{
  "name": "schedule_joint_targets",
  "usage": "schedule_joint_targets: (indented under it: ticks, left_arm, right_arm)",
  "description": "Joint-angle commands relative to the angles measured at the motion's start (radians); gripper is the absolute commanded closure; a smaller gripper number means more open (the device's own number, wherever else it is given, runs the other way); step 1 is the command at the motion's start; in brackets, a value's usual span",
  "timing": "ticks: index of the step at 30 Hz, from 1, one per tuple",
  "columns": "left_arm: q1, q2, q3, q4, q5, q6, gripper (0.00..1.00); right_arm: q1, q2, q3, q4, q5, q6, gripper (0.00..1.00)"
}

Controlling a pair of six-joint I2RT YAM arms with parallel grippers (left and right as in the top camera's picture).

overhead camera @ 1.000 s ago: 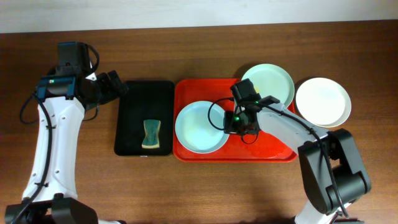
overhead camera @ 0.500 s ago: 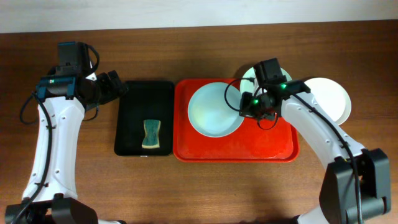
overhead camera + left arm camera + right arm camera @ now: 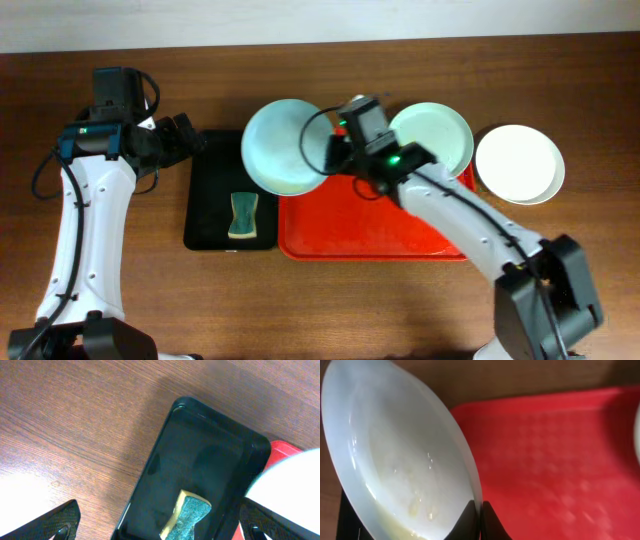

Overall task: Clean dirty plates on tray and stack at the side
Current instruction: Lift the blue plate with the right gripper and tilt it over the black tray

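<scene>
My right gripper (image 3: 336, 150) is shut on the rim of a pale blue-green dirty plate (image 3: 283, 146) and holds it in the air above the gap between the black tray (image 3: 213, 185) and the red tray (image 3: 380, 235). In the right wrist view the fingers (image 3: 470, 516) pinch the plate (image 3: 395, 455) edge, and a faint yellow smear (image 3: 415, 506) shows inside. A second pale plate (image 3: 434, 134) rests on the red tray's back right corner. A white plate (image 3: 518, 163) lies on the table right of the tray. My left gripper (image 3: 186, 135) (image 3: 160, 530) hangs open by the black tray's left edge.
A yellow and green sponge (image 3: 241, 216) (image 3: 188, 515) lies in the black tray (image 3: 200, 450). The held plate's rim (image 3: 295, 485) and a red tray corner (image 3: 280, 452) show at the right of the left wrist view. Wooden table (image 3: 330, 310) surrounds both trays.
My right arm has lifted the pale plate off the red tray and carried it left and back, toward the black tray. The left arm has not moved.
</scene>
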Motion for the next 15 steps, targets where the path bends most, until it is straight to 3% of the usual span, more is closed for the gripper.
schedule_joint_targets:
  ticks: [1,7,15]
  left_arm:
    - [0.005,-0.002,0.009,-0.002,-0.004,-0.010,0.01]
    - [0.005,-0.002,0.009,-0.002,-0.004,-0.010,0.01]
    - [0.005,-0.002,0.009,-0.002,-0.004,-0.010,0.01]
  right_arm:
    - [0.085,0.034,0.017,0.069,0.192,0.021,0.96]
    - [0.149,0.039,0.017,0.159,0.347,0.005,0.96]
    - [0.154,0.039,0.018,0.371,0.347,-0.303,0.96]
